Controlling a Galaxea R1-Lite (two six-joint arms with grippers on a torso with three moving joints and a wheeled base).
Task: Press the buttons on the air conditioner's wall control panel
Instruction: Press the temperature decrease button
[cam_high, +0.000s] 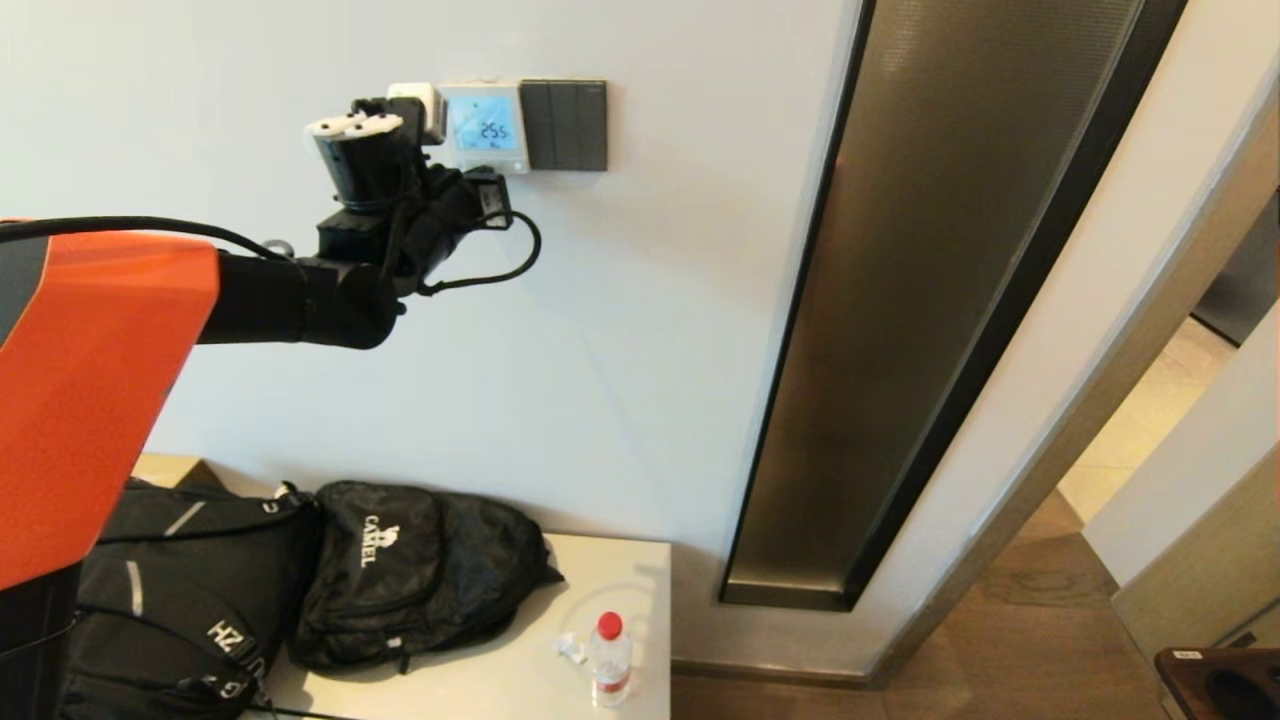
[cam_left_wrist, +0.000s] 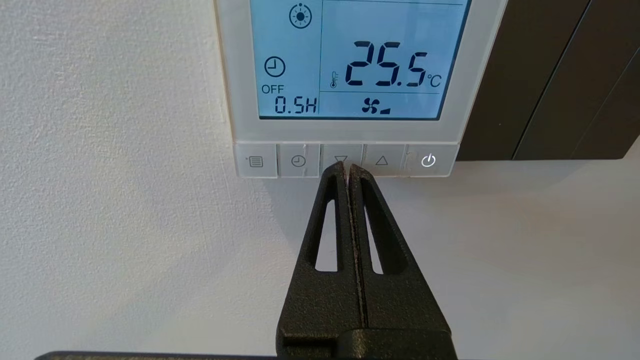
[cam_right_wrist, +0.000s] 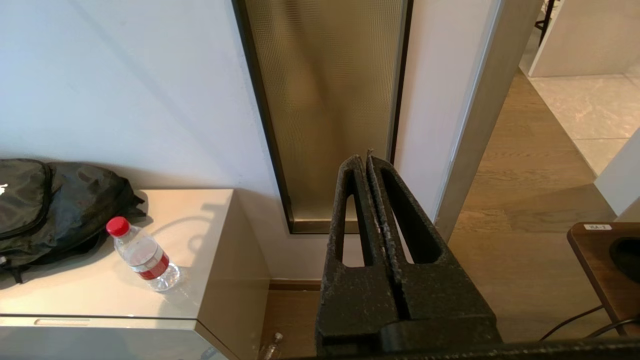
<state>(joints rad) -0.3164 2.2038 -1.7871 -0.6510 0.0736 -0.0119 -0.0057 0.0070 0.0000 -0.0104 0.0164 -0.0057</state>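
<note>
Left pincer (cam_left_wrist: 348, 169), closed tight, tips on the down-arrow button (cam_left_wrist: 340, 156) of the panel (cam_left_wrist: 345, 131)

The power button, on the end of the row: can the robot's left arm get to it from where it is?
Probably yes. The left gripper, shut, sits at the down-arrow button; the power button is two along with the up-arrow between.
</note>
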